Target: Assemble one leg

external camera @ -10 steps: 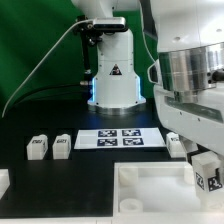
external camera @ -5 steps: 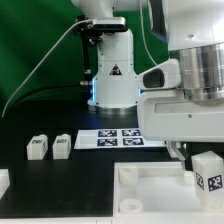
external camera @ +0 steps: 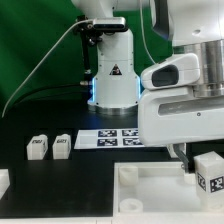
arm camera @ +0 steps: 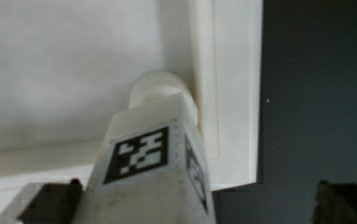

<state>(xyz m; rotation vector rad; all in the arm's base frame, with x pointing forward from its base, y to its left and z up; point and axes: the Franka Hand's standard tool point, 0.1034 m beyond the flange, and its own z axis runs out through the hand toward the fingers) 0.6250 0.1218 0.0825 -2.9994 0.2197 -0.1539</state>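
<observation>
One leg (external camera: 208, 170), a white block with a square tag, stands upright at the near corner of the large white tray-like part (external camera: 150, 185), at the exterior view's right. In the wrist view this leg (arm camera: 148, 170) runs down to the tray's round corner socket (arm camera: 161, 92). My gripper (arm camera: 196, 205) straddles the leg with its jaws apart. One finger (arm camera: 50, 205) lies close beside the leg. The other finger (arm camera: 347, 205) stands well clear of it, with dark table between. Two more legs (external camera: 38, 148) (external camera: 62, 146) lie at the exterior view's left.
The marker board (external camera: 120, 138) lies behind the tray, in front of the arm's base (external camera: 112, 75). My arm's bulky wrist (external camera: 185, 95) fills the exterior view's right and hides what lies behind it. A white part's edge (external camera: 3, 182) shows at the far left.
My wrist has turned and shifted above the leg, now covering the leg that lay behind the tray at the right. The upright leg has stayed almost in place.
</observation>
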